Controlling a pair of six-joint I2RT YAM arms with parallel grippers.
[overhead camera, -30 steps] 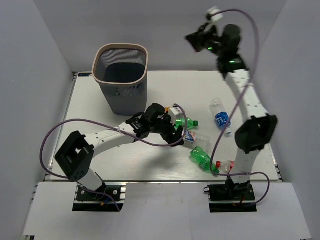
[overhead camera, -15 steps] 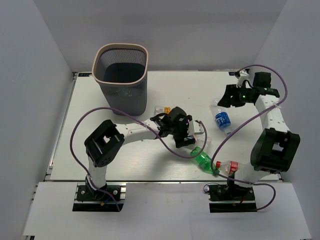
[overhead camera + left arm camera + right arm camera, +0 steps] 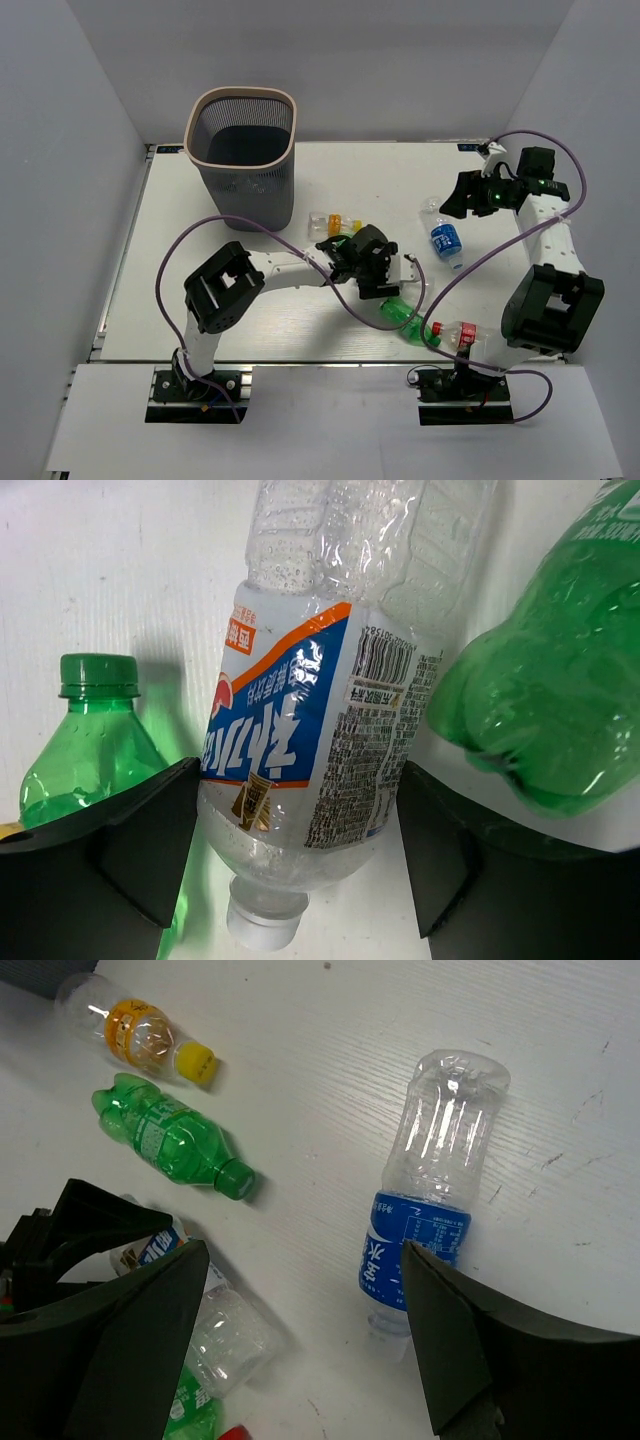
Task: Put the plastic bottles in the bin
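Note:
Several plastic bottles lie on the white table. My left gripper (image 3: pixel 378 268) (image 3: pixel 300 855) is shut on a clear bottle (image 3: pixel 320 710) with a blue and orange label and a white cap, which lies on the table. One finger presses each side of it. A green bottle (image 3: pixel 85 745) lies to its left and another green bottle (image 3: pixel 550 690) (image 3: pixel 405 315) to its right. My right gripper (image 3: pixel 462 196) (image 3: pixel 300 1360) hangs open and empty above a blue-labelled clear bottle (image 3: pixel 443 236) (image 3: pixel 430 1190). The bin (image 3: pixel 241 110) stands upright at the back left.
A clear bottle with an orange label and yellow cap (image 3: pixel 334 222) (image 3: pixel 135 1030) lies near the bin's foot. A red-capped clear bottle (image 3: pixel 455 333) rests by the right arm's base. Grey walls close in the table on three sides.
My right arm has swung down from high at the back to low over the right side, and its jaws have widened. My left gripper has slid right and closed around the labelled bottle.

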